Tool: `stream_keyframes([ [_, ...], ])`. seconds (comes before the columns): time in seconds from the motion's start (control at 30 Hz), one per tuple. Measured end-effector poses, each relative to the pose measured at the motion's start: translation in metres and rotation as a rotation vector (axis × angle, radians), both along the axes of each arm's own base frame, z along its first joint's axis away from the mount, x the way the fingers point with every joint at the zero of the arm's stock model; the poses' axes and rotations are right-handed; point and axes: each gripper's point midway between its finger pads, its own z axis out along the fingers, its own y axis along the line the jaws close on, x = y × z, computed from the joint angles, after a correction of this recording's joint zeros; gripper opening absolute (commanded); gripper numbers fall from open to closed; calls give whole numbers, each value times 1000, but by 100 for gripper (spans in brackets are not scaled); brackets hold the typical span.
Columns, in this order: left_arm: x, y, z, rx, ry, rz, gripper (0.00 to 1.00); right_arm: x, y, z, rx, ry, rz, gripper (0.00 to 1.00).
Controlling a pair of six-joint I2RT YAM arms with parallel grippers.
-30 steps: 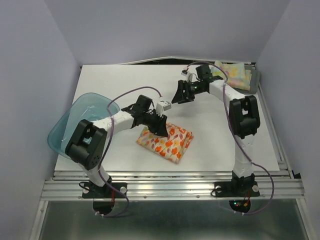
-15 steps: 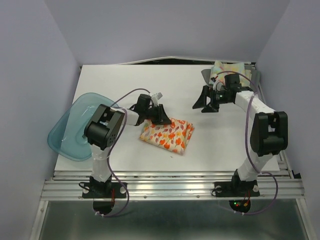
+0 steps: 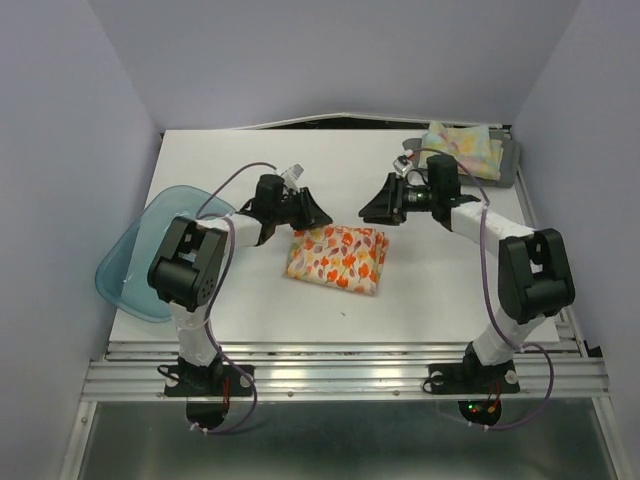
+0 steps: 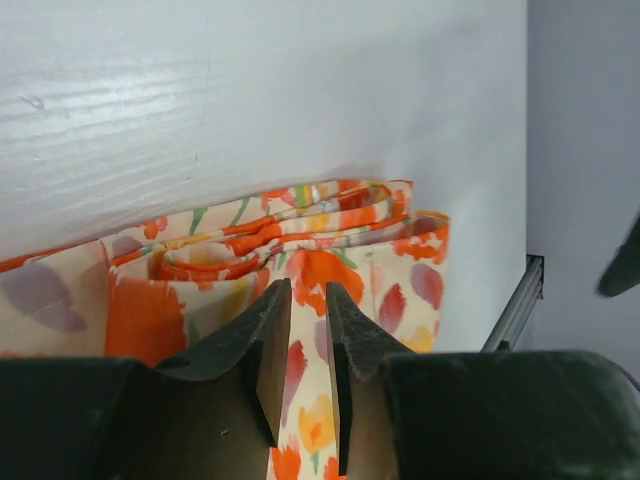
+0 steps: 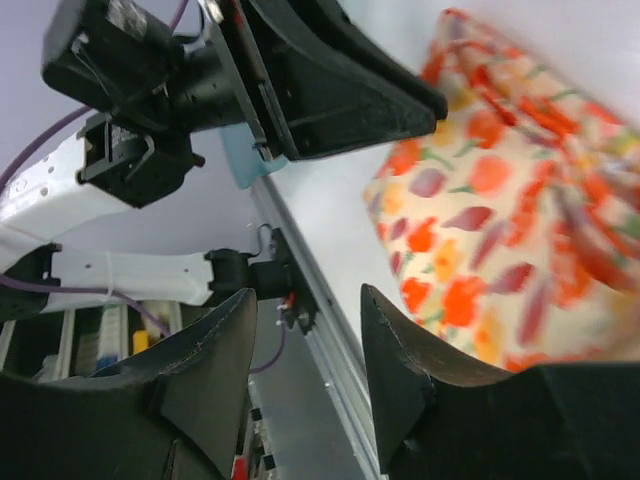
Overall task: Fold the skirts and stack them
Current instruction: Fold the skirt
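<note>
The folded white skirt with orange-red flowers (image 3: 337, 258) lies mid-table; it shows in the left wrist view (image 4: 330, 240) and the right wrist view (image 5: 500, 200). My left gripper (image 3: 308, 212) (image 4: 308, 286) hovers at its back-left edge, jaws a narrow slit apart with nothing between them. My right gripper (image 3: 372, 208) (image 5: 308, 292) is open and empty, just behind the skirt's back-right corner. The pastel floral skirt (image 3: 462, 148) lies folded on the dark grey skirt (image 3: 506, 166) at the back right corner.
A translucent blue basin (image 3: 135, 262) hangs over the table's left edge. The metal rail (image 3: 340, 352) runs along the near edge. The left arm (image 5: 300, 70) shows in the right wrist view.
My left gripper came off the orange-flowered skirt and moved straight back. My right gripper stayed near the middle. The skirt shifted toward the back.
</note>
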Motion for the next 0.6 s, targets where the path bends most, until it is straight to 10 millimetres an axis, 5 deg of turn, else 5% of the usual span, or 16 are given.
stream_keyframes([
  [0.17, 11, 26, 63, -62, -141, 20, 27, -20, 55, -1, 115, 29, 96, 48],
  [0.23, 15, 30, 69, -81, -163, 11, 26, -21, 60, -15, 140, 67, 96, 47],
  [0.43, 5, 28, 15, -68, -46, -39, 19, -10, 49, -91, 98, 200, 41, 42],
  [0.6, 1, 31, -25, -31, 38, -36, 14, 15, 40, -128, 23, 164, 31, 42],
])
